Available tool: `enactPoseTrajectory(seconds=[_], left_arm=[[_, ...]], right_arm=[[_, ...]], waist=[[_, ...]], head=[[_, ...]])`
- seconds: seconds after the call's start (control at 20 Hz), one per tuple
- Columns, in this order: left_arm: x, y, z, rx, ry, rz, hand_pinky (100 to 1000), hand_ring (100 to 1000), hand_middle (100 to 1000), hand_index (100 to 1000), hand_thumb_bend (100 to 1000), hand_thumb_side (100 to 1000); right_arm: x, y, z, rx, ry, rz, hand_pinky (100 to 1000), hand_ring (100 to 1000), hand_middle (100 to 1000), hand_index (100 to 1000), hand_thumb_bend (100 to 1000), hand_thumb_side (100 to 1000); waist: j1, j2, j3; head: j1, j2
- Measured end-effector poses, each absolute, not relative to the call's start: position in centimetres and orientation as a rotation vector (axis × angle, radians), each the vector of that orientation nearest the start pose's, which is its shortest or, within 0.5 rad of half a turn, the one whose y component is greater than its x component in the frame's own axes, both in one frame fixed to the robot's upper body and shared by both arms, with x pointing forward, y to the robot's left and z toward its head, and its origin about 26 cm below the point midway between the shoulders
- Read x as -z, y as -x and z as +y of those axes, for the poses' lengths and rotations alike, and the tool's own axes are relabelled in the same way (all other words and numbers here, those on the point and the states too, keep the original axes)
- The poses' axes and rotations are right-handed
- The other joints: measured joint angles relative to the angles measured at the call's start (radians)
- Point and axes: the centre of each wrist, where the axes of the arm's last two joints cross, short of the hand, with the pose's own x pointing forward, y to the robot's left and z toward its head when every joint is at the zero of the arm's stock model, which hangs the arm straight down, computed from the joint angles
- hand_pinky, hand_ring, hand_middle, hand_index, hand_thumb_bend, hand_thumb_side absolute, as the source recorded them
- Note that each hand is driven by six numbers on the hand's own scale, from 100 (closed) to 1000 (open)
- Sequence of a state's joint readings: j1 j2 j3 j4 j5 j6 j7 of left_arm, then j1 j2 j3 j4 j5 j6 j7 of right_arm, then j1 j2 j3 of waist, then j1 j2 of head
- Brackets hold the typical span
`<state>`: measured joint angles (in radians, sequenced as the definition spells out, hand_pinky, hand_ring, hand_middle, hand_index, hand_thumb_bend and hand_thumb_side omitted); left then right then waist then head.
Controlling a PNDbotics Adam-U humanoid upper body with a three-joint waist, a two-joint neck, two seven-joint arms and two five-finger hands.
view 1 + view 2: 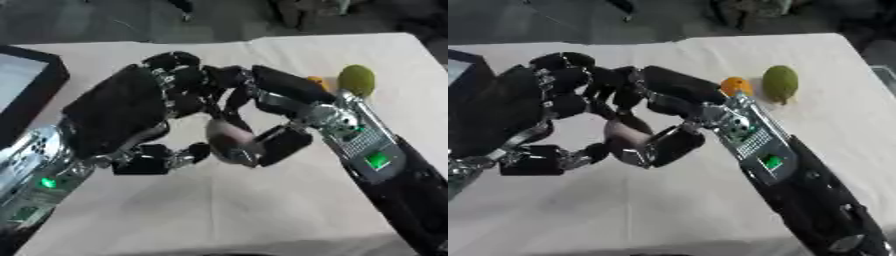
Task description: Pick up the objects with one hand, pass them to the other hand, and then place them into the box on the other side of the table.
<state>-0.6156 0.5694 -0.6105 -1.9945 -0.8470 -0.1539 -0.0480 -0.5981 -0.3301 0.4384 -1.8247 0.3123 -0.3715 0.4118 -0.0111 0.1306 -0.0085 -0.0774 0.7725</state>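
At nine o'clock, at the bench's (262, 200) edge, sits the dark box (26, 82), the likely drop point. Just right of it my left hand (118, 112) curls its fingers toward a pale rounded object (229, 140) at the centre; whether they truly grip it I cannot tell. My right hand (280, 100) closes round the same object from three o'clock. Both hands crowd it, so if my right lets go before my left has it seated, I judge it could drop and roll. At one o'clock a small orange thing (735, 86) and a green fruit (780, 83) wait, near my right forearm, which might nudge them.
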Motion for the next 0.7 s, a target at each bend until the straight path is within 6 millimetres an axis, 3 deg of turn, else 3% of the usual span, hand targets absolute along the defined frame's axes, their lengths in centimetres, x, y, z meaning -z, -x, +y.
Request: enactPoseTrajectory(seconds=[0.4,0.7], left_arm=[[-21.27,-28.52,14.06,-1.789,0.837,2.524,900,100,823,754,719,100],[-21.16,-28.46,13.97,-1.731,0.878,2.551,938,100,857,753,812,100]], right_arm=[[-20.57,-32.54,-13.47,1.94,0.119,2.801,681,768,798,318,100,279],[-20.58,-32.53,-13.47,1.939,0.12,2.801,679,767,798,318,100,278]], waist=[[-0.003,0.0,-0.003],[-0.004,0.0,-0.004]], head=[[0.002,0.0],[0.003,0.0]])
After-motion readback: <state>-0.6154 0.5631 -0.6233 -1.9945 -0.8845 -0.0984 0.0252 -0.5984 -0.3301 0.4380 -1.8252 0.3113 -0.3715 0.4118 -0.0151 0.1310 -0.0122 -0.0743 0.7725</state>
